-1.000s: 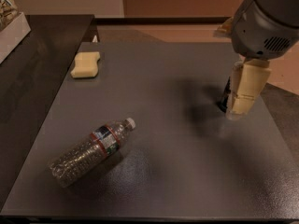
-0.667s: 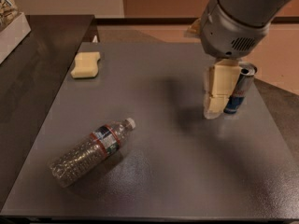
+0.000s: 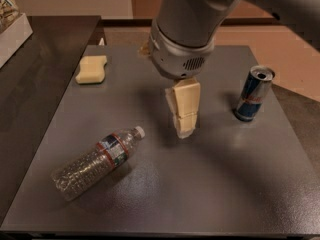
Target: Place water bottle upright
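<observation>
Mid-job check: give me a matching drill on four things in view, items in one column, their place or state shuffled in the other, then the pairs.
1. water bottle
2. drink can
3. yellow sponge
4. claw

A. standing upright, right side
B. hanging above the middle
C. lying on its side, front left
D. lying flat, far left

Pairs: 1-C, 2-A, 3-D, 4-B

Grey table (image 3: 225, 184): water bottle (image 3: 97, 161) lying, sponge (image 3: 91, 69), can (image 3: 254, 94); jaws above centre.

Arm (image 3: 185, 29) cut off at top edge, gripper (image 3: 184, 130) hanging over table (image 3: 240, 184) centre, box (image 3: 15, 36) cropped at left edge, bottle (image 3: 97, 156) label print too small to read, can (image 3: 253, 94) lettering likewise.
</observation>
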Robot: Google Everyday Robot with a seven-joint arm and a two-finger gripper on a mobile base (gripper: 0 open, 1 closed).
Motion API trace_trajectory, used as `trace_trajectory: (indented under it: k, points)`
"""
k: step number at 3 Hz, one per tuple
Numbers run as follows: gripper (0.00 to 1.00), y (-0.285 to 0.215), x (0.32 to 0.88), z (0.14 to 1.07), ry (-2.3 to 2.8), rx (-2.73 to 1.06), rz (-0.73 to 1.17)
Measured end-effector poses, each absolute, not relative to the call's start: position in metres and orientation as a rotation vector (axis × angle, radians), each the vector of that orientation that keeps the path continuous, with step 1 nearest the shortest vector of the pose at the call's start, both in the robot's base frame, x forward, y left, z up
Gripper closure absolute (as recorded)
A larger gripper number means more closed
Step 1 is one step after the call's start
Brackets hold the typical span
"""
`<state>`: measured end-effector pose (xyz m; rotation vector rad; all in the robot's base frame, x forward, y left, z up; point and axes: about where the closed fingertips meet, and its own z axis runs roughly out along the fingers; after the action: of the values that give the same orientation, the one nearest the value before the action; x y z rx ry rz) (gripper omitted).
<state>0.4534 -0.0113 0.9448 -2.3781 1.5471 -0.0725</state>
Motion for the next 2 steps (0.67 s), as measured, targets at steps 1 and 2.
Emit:
trace_trajectory:
  k: [1, 2]
  points:
    - [0.0, 0.024, 0.44, 0.921, 1.429, -2.515, -0.058]
    - [0.0, 0.052, 0.421, 0.9, 1.366, -2.623, -0.027]
